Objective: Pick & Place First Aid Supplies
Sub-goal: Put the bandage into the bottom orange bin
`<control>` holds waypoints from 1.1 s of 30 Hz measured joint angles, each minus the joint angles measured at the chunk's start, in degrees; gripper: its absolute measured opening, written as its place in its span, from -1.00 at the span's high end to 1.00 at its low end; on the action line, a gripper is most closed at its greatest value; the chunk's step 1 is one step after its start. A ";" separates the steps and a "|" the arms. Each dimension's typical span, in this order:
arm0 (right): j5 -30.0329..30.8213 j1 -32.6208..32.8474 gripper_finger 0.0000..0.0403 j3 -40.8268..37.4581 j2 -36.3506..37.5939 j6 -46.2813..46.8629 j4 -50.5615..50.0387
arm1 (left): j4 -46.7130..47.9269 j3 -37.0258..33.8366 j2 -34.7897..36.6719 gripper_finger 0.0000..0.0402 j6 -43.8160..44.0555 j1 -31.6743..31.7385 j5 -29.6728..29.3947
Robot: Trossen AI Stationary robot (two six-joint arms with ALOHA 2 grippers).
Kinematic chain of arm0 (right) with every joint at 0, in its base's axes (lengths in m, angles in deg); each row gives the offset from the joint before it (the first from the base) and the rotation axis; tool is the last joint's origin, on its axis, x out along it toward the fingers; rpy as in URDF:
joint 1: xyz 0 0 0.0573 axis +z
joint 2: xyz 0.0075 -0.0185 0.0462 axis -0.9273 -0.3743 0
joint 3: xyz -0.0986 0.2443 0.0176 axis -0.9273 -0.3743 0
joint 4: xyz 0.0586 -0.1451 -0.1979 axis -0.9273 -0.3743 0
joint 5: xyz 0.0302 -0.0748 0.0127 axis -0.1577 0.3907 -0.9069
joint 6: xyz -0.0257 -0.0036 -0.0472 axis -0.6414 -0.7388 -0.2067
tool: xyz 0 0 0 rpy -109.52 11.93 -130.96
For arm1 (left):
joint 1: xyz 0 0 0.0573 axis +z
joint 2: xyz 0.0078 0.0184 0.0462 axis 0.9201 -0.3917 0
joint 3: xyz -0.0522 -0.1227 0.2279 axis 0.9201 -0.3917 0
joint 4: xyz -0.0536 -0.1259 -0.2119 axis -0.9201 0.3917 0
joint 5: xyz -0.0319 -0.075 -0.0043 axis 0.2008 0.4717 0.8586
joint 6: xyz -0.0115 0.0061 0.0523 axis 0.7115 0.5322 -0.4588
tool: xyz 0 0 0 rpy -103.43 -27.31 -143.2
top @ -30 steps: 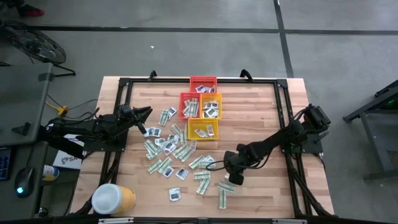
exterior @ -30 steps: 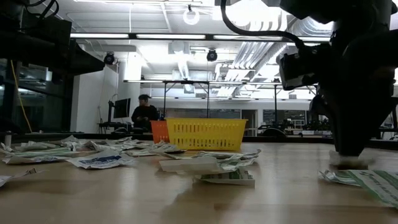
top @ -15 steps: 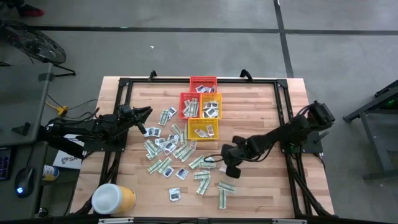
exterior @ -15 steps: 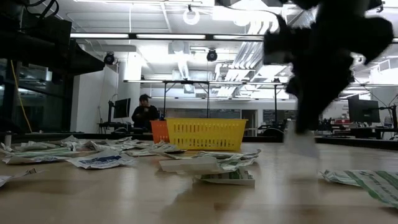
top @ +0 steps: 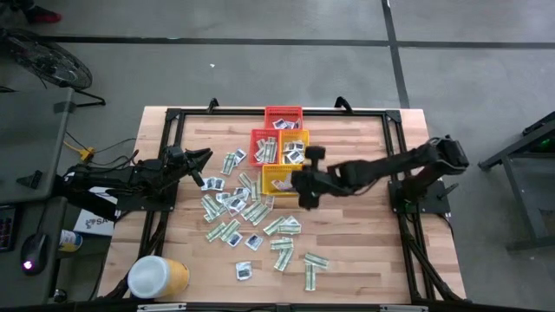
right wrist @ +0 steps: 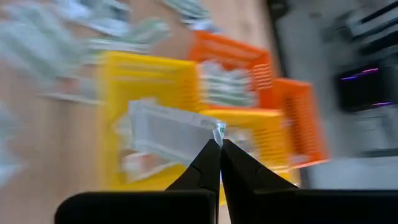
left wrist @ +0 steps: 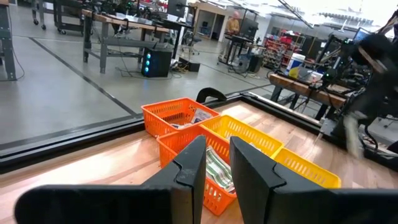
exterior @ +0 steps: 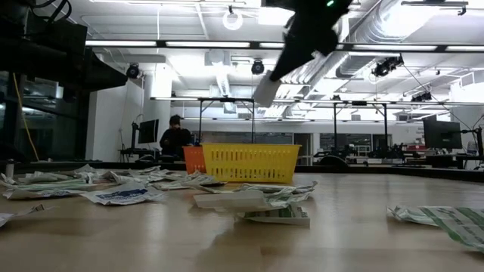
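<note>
Many first aid supplies [top: 243, 212], small pale green-and-white and white packets, lie flat on the wooden table. My right gripper [top: 299, 186] hangs above the table beside the yellow basket [top: 284, 180], shut on one pale packet [right wrist: 165, 130]. The low view shows that packet [exterior: 266, 89] high over the table under the gripper [exterior: 302, 38]. My left gripper [left wrist: 217, 165] waits level at the table's left [top: 204, 156], slightly open, nothing between its fingers. My right gripper pinches the pale packet by one corner [right wrist: 214, 132] between its two fingertips. The fingers slant down from the table's right side. The packet sticks out beyond the fingertips, tilted and lifted clear of the table, over the yellow basket [right wrist: 149, 93].
A red basket [top: 284, 117], two orange baskets [top: 264, 147] [top: 295, 147] and the yellow one stand clustered at the far middle, packets in them. A yellow tub with a white lid [top: 158, 277] stands at the near left corner. A dark frame [top: 173, 117] runs round the table.
My right gripper has risen from the near right part of the table and swung toward the far edge and left, to the yellow basket, rolling its wrist as it went. The packet has come up with it, lifted clear of the table.
</note>
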 joint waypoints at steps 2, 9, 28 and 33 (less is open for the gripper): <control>2.83 -2.07 1.00 1.11 -1.37 -5.75 2.53 | 0.00 0.00 -0.01 0.64 0.00 0.01 0.00; 9.00 -8.44 1.00 5.23 -10.08 -19.44 14.20 | 0.00 0.00 0.00 0.64 0.00 0.00 0.00; 9.53 -16.36 0.92 18.43 -28.38 -35.34 18.42 | 0.00 0.00 -0.02 0.64 0.00 0.00 0.00; 5.56 -16.60 0.72 18.38 -28.41 -33.34 14.96 | 0.00 0.00 0.00 0.64 0.00 0.00 -0.02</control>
